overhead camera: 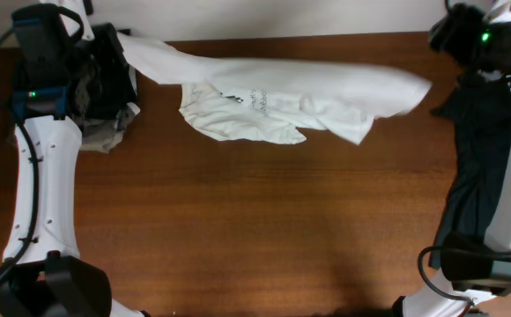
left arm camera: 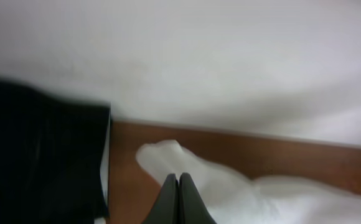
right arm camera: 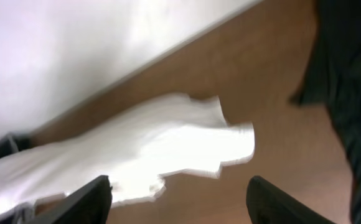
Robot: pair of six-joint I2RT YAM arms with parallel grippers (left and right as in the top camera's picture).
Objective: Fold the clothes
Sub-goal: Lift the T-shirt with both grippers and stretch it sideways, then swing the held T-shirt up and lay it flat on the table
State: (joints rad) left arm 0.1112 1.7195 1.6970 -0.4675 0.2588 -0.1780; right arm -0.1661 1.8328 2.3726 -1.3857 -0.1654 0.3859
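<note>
Stretching along the far edge of the brown wooden table [overhead camera: 255, 229], a wrinkled white T-shirt [overhead camera: 273, 97] blurs across from the left gripper [left arm camera: 175, 186] toward the right side, with small dark marks near its middle. The left gripper's fingers are pressed together, pinching one end of the T-shirt. The right gripper [right arm camera: 177, 186] stands wide apart, just short of the other end, holding nothing.
</note>
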